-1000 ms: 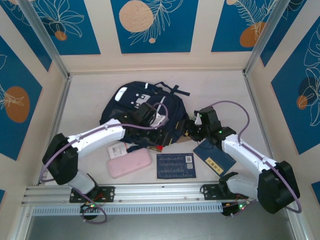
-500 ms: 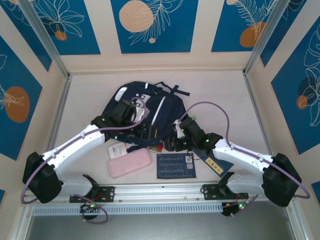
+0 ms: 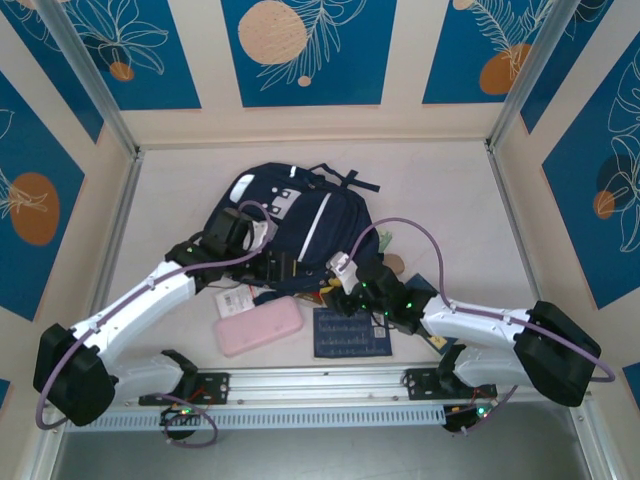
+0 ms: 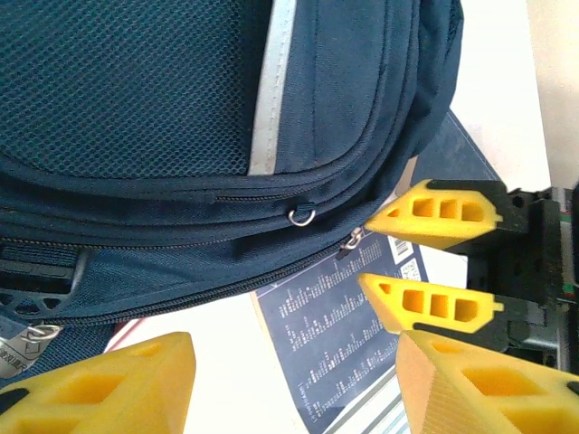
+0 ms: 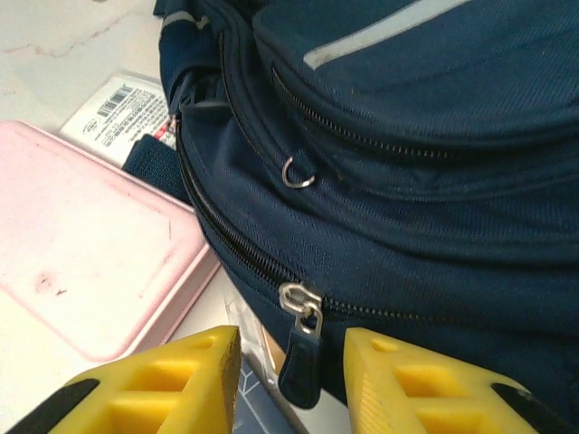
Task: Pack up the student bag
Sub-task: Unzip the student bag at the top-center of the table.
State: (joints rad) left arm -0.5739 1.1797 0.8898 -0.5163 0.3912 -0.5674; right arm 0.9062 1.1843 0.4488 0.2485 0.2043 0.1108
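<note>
Straddling zipper pull (image 5: 300,312) at 5 o'clock edge of mid-table student bag (image 3: 310,215) with right gripper (image 5: 291,342) part-open, not yet pinching, likely to unzip for packing; hovering left gripper (image 4: 294,362) wide, empty, over bag's 6 o'clock side, probably to steady.

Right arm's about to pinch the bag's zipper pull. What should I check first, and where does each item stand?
1. Zipper pull between the fingers of the right gripper: ok.
2. Right jaws clamped on the pull: not ok, gaps on both sides.
3. Left gripper open and empty: ok.
4. Pink case clear of the closing path: ok.
5. Student bag compartment open: cannot tell.
</note>
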